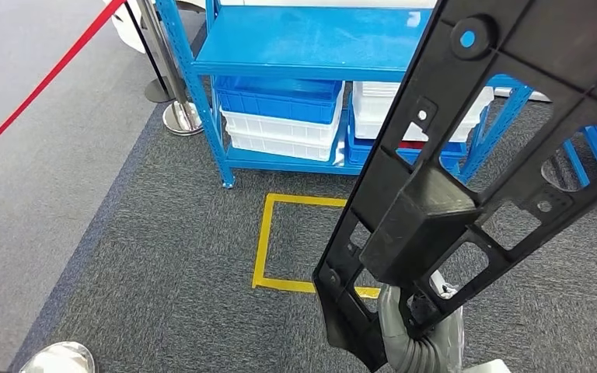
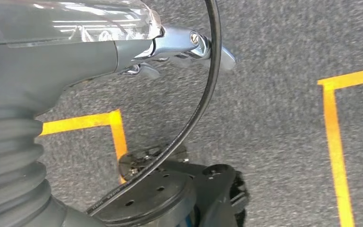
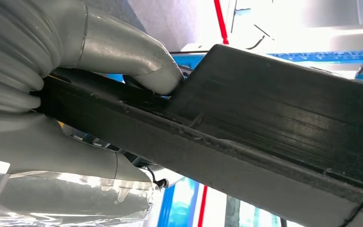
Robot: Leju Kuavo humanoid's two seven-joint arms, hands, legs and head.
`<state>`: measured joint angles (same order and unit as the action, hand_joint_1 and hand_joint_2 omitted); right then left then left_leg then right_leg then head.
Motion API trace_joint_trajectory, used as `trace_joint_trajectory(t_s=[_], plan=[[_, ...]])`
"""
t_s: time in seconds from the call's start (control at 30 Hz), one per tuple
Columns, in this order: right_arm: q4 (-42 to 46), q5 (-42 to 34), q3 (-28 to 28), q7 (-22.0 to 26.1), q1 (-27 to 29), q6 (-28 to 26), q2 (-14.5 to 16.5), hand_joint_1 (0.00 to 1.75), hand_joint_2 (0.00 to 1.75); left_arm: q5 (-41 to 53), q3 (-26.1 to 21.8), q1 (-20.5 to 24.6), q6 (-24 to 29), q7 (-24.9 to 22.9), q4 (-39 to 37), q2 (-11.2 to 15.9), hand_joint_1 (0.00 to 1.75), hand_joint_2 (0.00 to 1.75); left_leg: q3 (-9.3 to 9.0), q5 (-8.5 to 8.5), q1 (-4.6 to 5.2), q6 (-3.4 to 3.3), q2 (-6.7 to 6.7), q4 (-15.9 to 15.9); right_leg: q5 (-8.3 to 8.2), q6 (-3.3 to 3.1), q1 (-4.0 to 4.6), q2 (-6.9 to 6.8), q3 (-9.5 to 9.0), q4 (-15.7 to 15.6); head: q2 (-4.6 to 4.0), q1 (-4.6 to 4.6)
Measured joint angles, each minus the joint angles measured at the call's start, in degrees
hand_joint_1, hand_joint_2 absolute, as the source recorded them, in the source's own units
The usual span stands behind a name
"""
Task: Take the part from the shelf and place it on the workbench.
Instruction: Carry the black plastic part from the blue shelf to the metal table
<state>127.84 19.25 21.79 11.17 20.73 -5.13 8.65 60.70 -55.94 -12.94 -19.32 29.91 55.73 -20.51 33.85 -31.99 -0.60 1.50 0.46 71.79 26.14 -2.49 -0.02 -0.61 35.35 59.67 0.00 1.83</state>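
The part (image 1: 466, 155) is a long black plastic frame with cut-outs, and it rises slantwise across the right of the head view. My right hand (image 1: 424, 326) grips it near its lower end, in front of the blue shelf (image 1: 311, 47). In the right wrist view the thumb and fingers (image 3: 123, 61) clamp the part's (image 3: 264, 123) edge from both sides. My left hand (image 2: 184, 45) hangs over the grey carpet holding nothing, its fingers loosely extended.
The shelf's bottom level carries blue bins (image 1: 280, 97) and white bins (image 1: 280, 136). A yellow tape square (image 1: 264, 241) marks the carpet before it. A red barrier belt (image 1: 47, 78) and chrome stanchions (image 1: 179, 113) stand at the left. Yellow floor lines (image 2: 335, 142) run beneath my left hand.
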Motion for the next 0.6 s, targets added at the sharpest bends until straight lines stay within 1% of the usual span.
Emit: trace_joint_trajectory(t_s=[0.03, 0.07, 0.1, 0.13, 0.17, 0.2, 0.23, 0.27, 0.3, 0.33, 0.37, 0.4, 0.43, 0.47, 0.5, 0.53, 0.57, 0.6], plan=[[-0.02, -0.14, 0.01, -0.22, -0.06, 0.07, 0.0, 1.75, 1.75, 0.37, -0.3, 0.23, 0.02, 0.05, -0.07, 0.04, 0.0, 1.75, -2.95, 0.99, 0.13, -0.49, -0.06, -3.9, -0.5, 0.05, 0.09, 0.02, 0.68, 0.22, 0.0, 0.0], [-0.02, -0.24, 0.01, -0.42, -0.12, 0.16, 0.01, 1.75, 1.75, 0.65, -0.58, 0.43, 0.05, 0.13, -0.11, 0.09, 0.0, 1.75, -6.07, 1.02, 0.28, -0.95, -0.1, -8.54, -1.0, 0.2, 0.19, 0.04, 1.16, 0.37, 0.0, -0.02], [-0.02, -0.27, 0.01, -0.57, -0.17, 0.27, 0.01, 1.75, 1.75, 0.87, -0.82, 0.63, 0.08, 0.21, -0.16, 0.14, 0.0, 1.75, -8.36, 0.58, 0.48, -1.29, -0.15, -12.25, -1.57, 0.45, 0.19, -0.02, 1.4, 0.32, 0.0, -0.04], [-0.02, -0.28, 0.01, -0.64, -0.23, 0.37, 0.01, 1.75, 1.75, 0.99, -1.05, 0.79, 0.1, 0.28, -0.19, 0.18, 0.0, 1.75, -9.74, 0.03, 0.72, -1.58, -0.2, -14.8, -2.18, 0.77, 0.09, -0.11, 1.5, 0.13, 0.0, -0.02], [-0.02, -0.28, 0.02, -0.67, -0.28, 0.5, 0.01, 1.75, 1.75, 1.11, -1.26, 0.88, 0.11, 0.36, -0.23, 0.2, 0.0, 1.75, -10.09, 0.13, 0.9, -1.75, -0.21, -16.0, -2.87, 1.15, 0.0, -0.18, 1.55, -0.17, 0.0, 0.02], [-0.02, -0.28, 0.02, -0.68, -0.32, 0.62, 0.0, 1.75, 1.75, 1.33, -1.5, 0.98, 0.11, 0.45, -0.31, 0.17, 0.0, 1.75, -9.62, 0.87, 0.85, -1.95, -0.17, -16.27, -3.5, 1.5, -0.01, -0.23, 1.73, -0.51, -0.01, 0.04], [-0.02, -0.31, 0.01, -0.67, -0.3, 0.73, 0.0, 1.75, 1.75, 1.63, -1.77, 1.1, 0.1, 0.56, -0.39, 0.13, 0.0, 1.75, -9.05, 1.77, 0.73, -2.23, -0.06, -16.62, -3.21, 1.83, -0.03, -0.09, 2.09, -0.45, -0.01, 0.03], [-0.03, -0.36, -0.01, -0.63, -0.26, 0.81, -0.02, 1.75, 1.75, 1.98, -2.01, 1.21, 0.08, 0.71, -0.48, 0.1, 0.0, 1.75, -8.21, 2.73, 0.53, -2.55, 0.09, -16.96, -1.66, 2.1, -0.03, 0.07, 2.6, 0.36, -0.01, -0.08], [-0.05, -0.46, -0.03, -0.57, -0.19, 0.86, -0.03, 1.75, 1.75, 2.43, -2.2, 1.32, 0.05, 0.89, -0.58, 0.06, 0.0, 1.75, -7.22, 3.71, 0.33, -2.82, 0.24, -17.21, 1.1, 2.37, -0.09, 0.23, 3.17, 2.19, -0.01, -0.24], [-0.08, -0.57, -0.06, -0.51, -0.13, 0.91, -0.03, 1.75, 1.75, 2.78, -2.31, 1.41, 0.02, 1.08, -0.68, 0.05, 0.0, 1.75, -6.19, 4.53, 0.32, -3.01, 0.36, -17.17, 4.54, 2.61, -0.3, 0.37, 3.65, 4.96, -0.01, -0.33], [-0.12, -0.64, -0.08, -0.43, -0.11, 0.96, -0.04, 1.75, 1.75, 3.04, -2.37, 1.46, 0.01, 1.27, -0.78, 0.05, 0.0, 1.75, -5.14, 5.29, 0.32, -3.14, 0.41, -17.03, 7.5, 2.82, -0.44, 0.4, 4.02, 8.44, -0.01, -0.44], [-0.18, -0.71, -0.1, -0.36, -0.1, 1.01, -0.04, 1.75, 1.75, 3.33, -2.39, 1.52, -0.01, 1.42, -0.9, 0.05, 0.0, 1.75, -4.04, 6.02, 0.33, -3.1, 0.46, -16.78, 9.01, 3.06, -0.58, 0.4, 4.17, 11.85, -0.01, -0.49], [-0.24, -0.73, -0.13, -0.28, -0.11, 1.04, -0.04, 1.75, 1.75, 3.56, -2.39, 1.59, -0.01, 1.55, -1.03, 0.05, 0.0, 1.75, -2.88, 6.73, 0.32, -3.01, 0.51, -16.42, 8.78, 3.27, -0.71, 0.4, 3.89, 14.33, -0.01, -0.5], [-0.32, -0.73, -0.16, -0.2, -0.12, 1.1, -0.04, 1.75, 1.75, 3.82, -2.39, 1.66, 0.0, 1.66, -1.15, 0.05, 0.0, 1.75, -1.57, 7.4, 0.27, -2.85, 0.55, -15.95, 7.2, 3.46, -0.85, 0.4, 2.99, 15.44, -0.01, -0.52], [-0.39, -0.73, -0.19, -0.1, -0.15, 1.16, -0.04, 1.75, 1.75, 4.06, -2.39, 1.71, 0.01, 1.74, -1.27, 0.05, 0.0, 1.75, -0.22, 8.0, 0.21, -2.64, 0.58, -15.4, 5.06, 3.62, -1.01, 0.39, 1.25, 14.68, 0.0, -0.51], [-0.44, -0.72, -0.21, -0.02, -0.22, 1.26, -0.04, 1.75, 1.75, 4.29, -2.39, 1.77, 0.03, 1.8, -1.37, 0.05, 0.0, 1.75, 0.98, 8.51, 0.16, -2.38, 0.58, -14.74, 3.61, 3.74, -1.18, 0.4, -1.47, 12.02, 0.0, -0.51], [-0.47, -0.72, -0.21, 0.04, -0.34, 1.38, -0.03, 1.75, 1.75, 4.49, -2.4, 1.8, 0.09, 1.84, -1.44, 0.05, 0.0, 1.75, 2.0, 8.92, 0.19, -2.07, 0.5, -14.02, 3.82, 3.8, -1.19, 0.41, -4.98, 7.56, 0.0, -0.54], [-0.48, -0.71, -0.21, 0.09, -0.5, 1.5, -0.03, 1.75, 1.75, 4.62, -2.41, 1.81, 0.16, 1.86, -1.5, 0.06, 0.0, 1.75, 2.7, 9.34, 0.24, -1.74, 0.44, -13.45, 5.18, 3.61, -1.14, 0.45, -8.18, 3.02, -0.01, -0.52]])
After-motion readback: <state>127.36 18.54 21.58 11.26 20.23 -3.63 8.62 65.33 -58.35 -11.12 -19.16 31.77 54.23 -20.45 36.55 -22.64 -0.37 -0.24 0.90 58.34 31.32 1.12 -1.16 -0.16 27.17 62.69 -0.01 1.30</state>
